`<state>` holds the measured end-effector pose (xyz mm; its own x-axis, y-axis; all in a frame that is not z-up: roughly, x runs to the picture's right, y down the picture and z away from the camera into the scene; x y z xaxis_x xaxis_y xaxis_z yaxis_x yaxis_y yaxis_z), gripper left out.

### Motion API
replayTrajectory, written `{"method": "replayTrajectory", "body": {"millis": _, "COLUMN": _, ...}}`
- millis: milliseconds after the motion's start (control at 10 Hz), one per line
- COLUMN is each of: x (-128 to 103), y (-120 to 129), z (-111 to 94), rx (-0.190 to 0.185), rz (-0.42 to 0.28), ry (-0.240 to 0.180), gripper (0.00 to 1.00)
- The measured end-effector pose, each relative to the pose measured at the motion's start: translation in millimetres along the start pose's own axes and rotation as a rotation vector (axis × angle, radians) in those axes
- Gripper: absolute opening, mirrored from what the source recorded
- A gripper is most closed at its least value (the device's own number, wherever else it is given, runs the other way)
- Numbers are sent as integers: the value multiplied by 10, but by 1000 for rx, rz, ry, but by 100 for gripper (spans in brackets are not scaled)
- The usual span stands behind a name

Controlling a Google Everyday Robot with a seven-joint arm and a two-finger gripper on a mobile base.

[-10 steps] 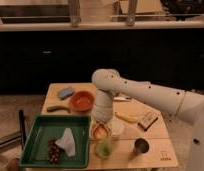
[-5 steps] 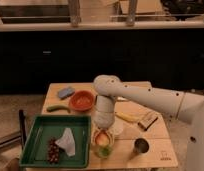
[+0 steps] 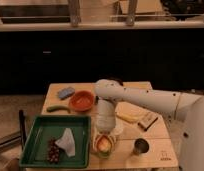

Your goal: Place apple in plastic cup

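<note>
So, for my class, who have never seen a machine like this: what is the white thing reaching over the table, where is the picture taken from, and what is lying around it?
The white thing is a robot arm on a mobile base, seen in one camera view looking down at a wooden table. Where that camera is mounted is not known. At the arm's end is its gripper, lowered at the table's front edge, right over the pale-green plastic cup. The apple shows at the cup's mouth, beneath the gripper. Around it lie a green tray holding a white cloth, an orange bowl, a blue sponge, a banana and a steel cup.
</note>
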<state>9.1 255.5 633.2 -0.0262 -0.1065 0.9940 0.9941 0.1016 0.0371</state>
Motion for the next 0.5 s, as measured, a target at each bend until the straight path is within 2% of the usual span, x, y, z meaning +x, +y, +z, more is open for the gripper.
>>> {"method": "replayTrajectory", "body": {"millis": 100, "x": 11, "y": -15, "z": 41, "rx": -10, "rz": -9, "ry": -18, "gripper": 11}}
{"method": "replayTrajectory", "body": {"millis": 200, "x": 18, "y": -27, "z": 66, "rx": -17, "rz": -15, "ry": -32, "gripper": 18}}
{"method": "replayTrajectory", "body": {"millis": 500, "x": 40, "y": 9, "z": 118, "rx": -30, "rz": -15, "ry": -62, "gripper": 49}}
